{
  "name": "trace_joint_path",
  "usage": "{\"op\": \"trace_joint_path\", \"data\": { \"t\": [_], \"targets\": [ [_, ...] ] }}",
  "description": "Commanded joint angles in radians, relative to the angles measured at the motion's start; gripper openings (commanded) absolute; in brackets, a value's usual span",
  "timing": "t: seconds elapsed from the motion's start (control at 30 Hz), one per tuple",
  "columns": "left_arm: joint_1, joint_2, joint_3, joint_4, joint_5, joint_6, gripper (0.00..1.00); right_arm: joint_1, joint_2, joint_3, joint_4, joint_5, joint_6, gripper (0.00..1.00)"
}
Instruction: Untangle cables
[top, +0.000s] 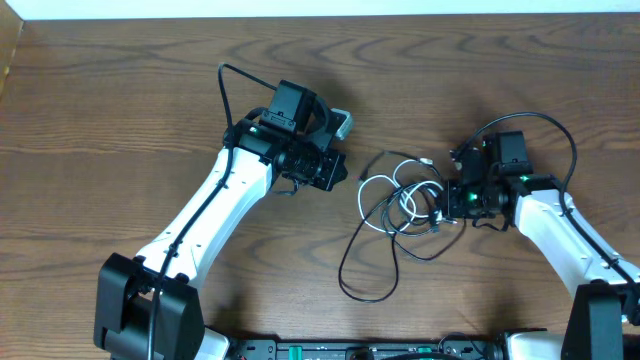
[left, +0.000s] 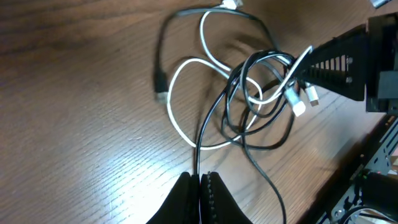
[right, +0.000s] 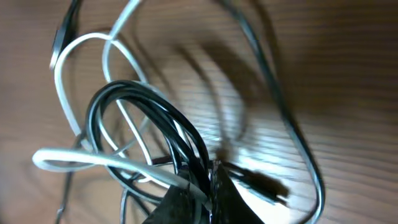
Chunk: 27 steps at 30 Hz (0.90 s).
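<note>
The step in hand is judged to be the drawing apart of the tangle of cables (top: 405, 195), which lies on the table (top: 120, 90) between the two arms. Nearest to the robot's base, a long black loop (top: 343, 272) comes out of the tangle and lies free on the wood. It is best left slack, so that it can be fed through the knot when the pull begins. In the tangle itself the white cable (right: 62, 68) is threaded through several black coils. A slow, even pull away from the tangle to both sides is therefore advised, and it should be stopped as soon as the coils are seen to tighten instead of to open. A small lift from the table may help the plugs to pass. To the left of the tangle, the left gripper (left: 200, 186) is seen with its fingers pressed together. No strand runs from the tangle into the tips, and nothing is judged to be pinched there. To the right of the tangle, the right gripper (right: 208, 186) is closed narrowly on the black coils, and a white strand is touched at the same place. On the far side of the tangle, a small plug (top: 427, 160) lies free on the table.
</note>
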Motion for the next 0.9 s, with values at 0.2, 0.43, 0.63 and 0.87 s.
{"op": "trace_joint_path", "data": {
  "t": [0.2,0.43,0.63,0.87],
  "targets": [
    [-0.015,0.008,-0.001,-0.003,0.056,-0.032,0.29,0.006,-0.001,0.003,0.029,-0.429,-0.101,0.01],
    [-0.048,0.014,-0.002,-0.002,0.056,-0.044,0.38,0.011,-0.001,0.003,0.044,-0.581,-0.16,0.01],
    [-0.066,0.048,-0.002,-0.002,0.056,-0.055,0.38,0.011,-0.001,0.003,0.012,-0.573,-0.159,0.19],
    [-0.08,0.135,-0.002,0.001,0.064,-0.089,0.38,0.011,-0.001,0.003,0.01,-0.564,-0.143,0.38]
  ]
}}
